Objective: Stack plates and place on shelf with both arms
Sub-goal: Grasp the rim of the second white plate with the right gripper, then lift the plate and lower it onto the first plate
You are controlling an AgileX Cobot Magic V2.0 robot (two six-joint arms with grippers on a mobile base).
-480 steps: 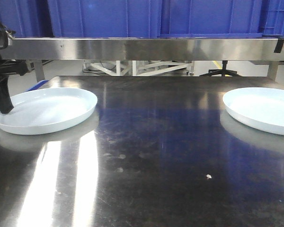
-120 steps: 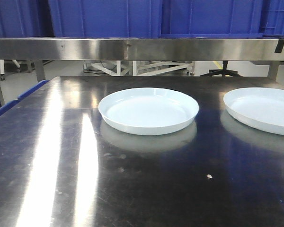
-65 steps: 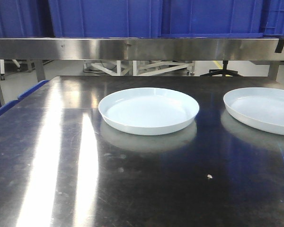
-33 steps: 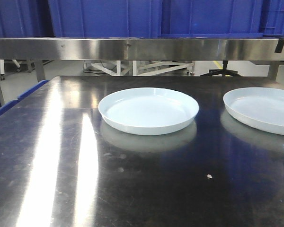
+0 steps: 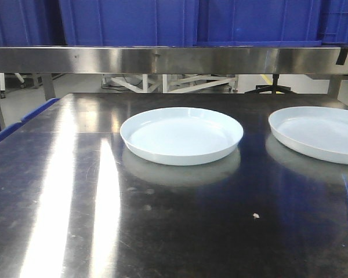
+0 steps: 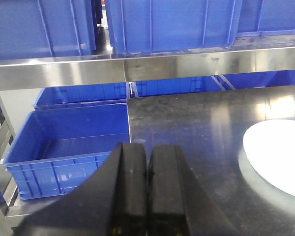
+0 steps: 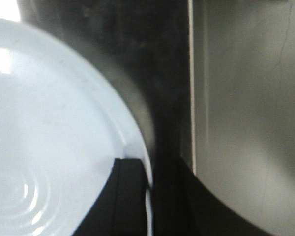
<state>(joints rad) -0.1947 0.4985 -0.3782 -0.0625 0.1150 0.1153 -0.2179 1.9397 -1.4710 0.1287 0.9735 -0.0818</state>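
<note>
Front view. At 9 o'clock, a sliver of a blue bin (image 5: 11, 130) just beside the edge of the dark glossy tabletop (image 5: 75, 220). Across 12 o'clock, the brushed steel shelf rail (image 5: 162, 59), with large blue bins (image 5: 133, 20) on top of it. Just above the middle, the centre plate (image 5: 181, 136), pale and round, flat on the tabletop. At 3 o'clock, well apart from it, the right plate (image 5: 316, 133), also on the tabletop and cut off by the frame edge. Not stacked, and neither on the shelf.

Left wrist view. At 9 o'clock, an open blue bin below table height. At 6 o'clock, the left gripper (image 6: 147, 191), two black fingers pressed flat together, clenched on nothing. At 3 o'clock, part of the centre plate, well apart from those fingers.

Right wrist view. Filling 9 o'clock, the inside of the right plate. At 6 o'clock, the right gripper (image 7: 150, 182), grasping that plate by its rim. One black finger (image 7: 130, 196) touching the inner side, with the thin white rim just beside it. A dark second finger outside, hard to separate from the dark tabletop. At 3 o'clock, a pale grey surface (image 7: 250, 123) past the table edge.
</note>
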